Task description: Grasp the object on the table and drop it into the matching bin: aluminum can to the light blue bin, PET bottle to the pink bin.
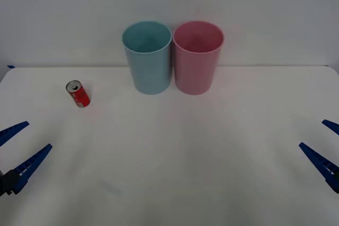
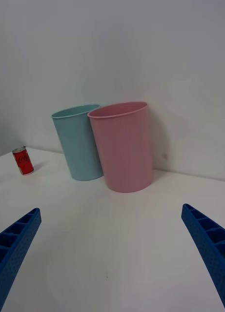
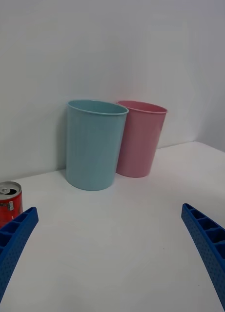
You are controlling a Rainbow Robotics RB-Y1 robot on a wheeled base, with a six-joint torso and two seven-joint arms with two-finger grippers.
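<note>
One red can (image 1: 78, 94), markings unreadable, upright on table (image 1: 212, 157); both grippers' jaws spread, empty.

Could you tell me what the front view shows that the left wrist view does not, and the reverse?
The front view alone shows both grippers, left gripper and right gripper, high above the table's near corners, and the bins' insides. The left wrist view alone shows the aluminum can close up, partly behind a blue finger. Both show the can upright, apart from the light blue bin and pink bin.
</note>
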